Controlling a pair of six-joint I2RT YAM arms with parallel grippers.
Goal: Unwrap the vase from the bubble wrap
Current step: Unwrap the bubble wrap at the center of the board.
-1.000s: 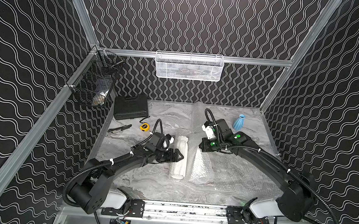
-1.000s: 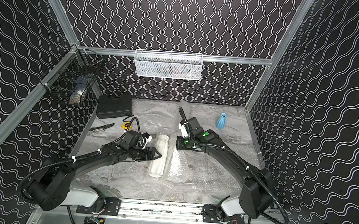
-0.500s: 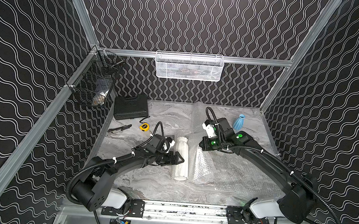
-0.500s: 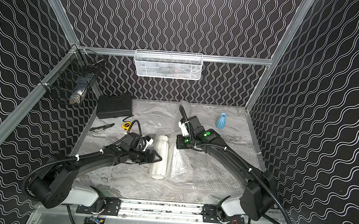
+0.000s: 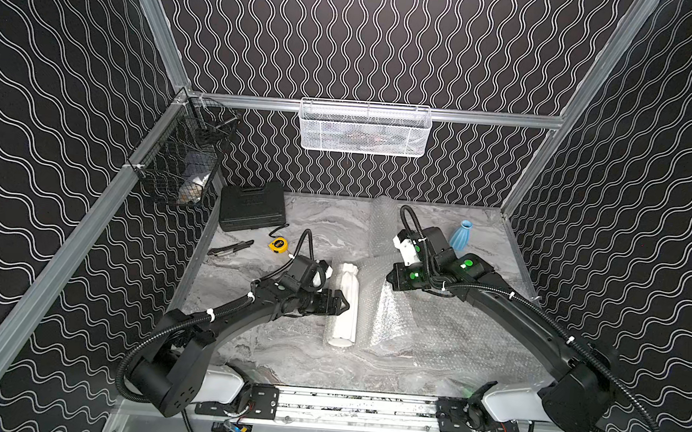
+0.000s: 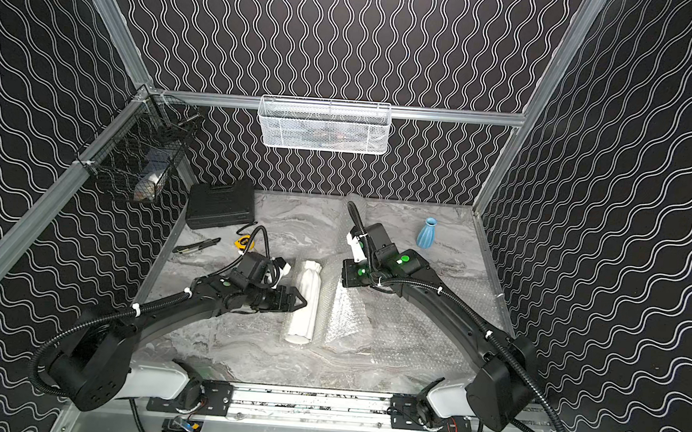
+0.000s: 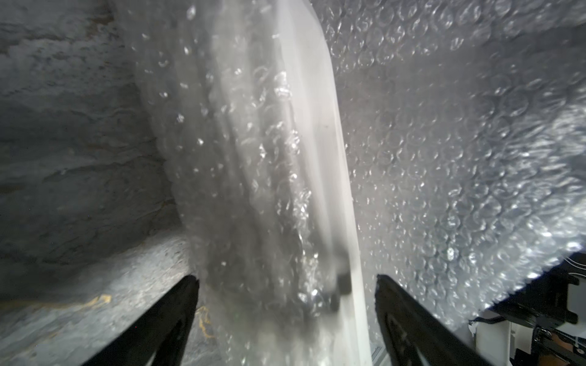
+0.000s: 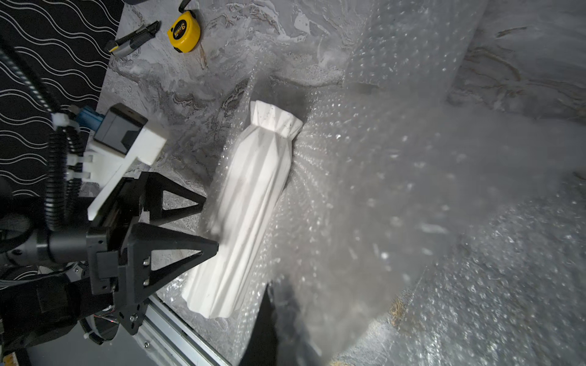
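Two vases share the marble table [image 5: 284,358]: a white vase [image 5: 345,325] lying on its side mid-table on the bubble wrap [image 5: 391,316], and a blue vase [image 5: 459,235] upright near the back right corner. How many overlapping sheets of wrap there are, I cannot tell. At the left sit one black case [image 5: 251,210], one yellow tape measure [image 5: 278,244] and one utility knife [image 5: 231,248]; two wire baskets hang above, one white [image 5: 365,128] and one black [image 5: 181,159].

My left gripper [image 8: 211,223] stands wide open with its tips at the white vase's side, gripping nothing. My right gripper [image 5: 390,278] is pinched closed on the bubble wrap, holding a fold raised beside the white vase.
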